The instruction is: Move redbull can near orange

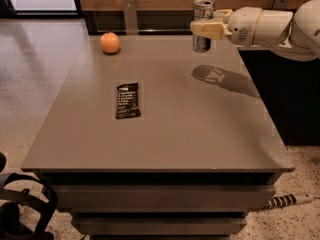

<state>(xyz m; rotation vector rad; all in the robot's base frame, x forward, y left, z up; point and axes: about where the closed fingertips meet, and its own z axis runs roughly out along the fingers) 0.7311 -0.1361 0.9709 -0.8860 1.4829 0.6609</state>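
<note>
the redbull can [203, 10] is upright and held in the air over the far edge of the worktop [190, 129], toward its far right corner. its bottom hangs clear of the grey surface, and its shiny top rim shows above the grip. the gripper [202, 29] is closed around the can's middle, with a cream-coloured finger [209, 30] lying across the front of the can. the white arm [270, 25] reaches in from beyond the right edge. the shadow [220, 78] of can and gripper falls on the worktop nearer the camera, close to the right edge.

the orange [110, 42] rests on the worktop at the far left corner, well apart from the can, with most of the far edge between them. a flat black snack-bar wrapper [128, 100] lies left of the middle of the worktop, its long side running roughly from the far edge to the near edge. on the floor past the near right corner lies a ribbed white cable [286, 201].
</note>
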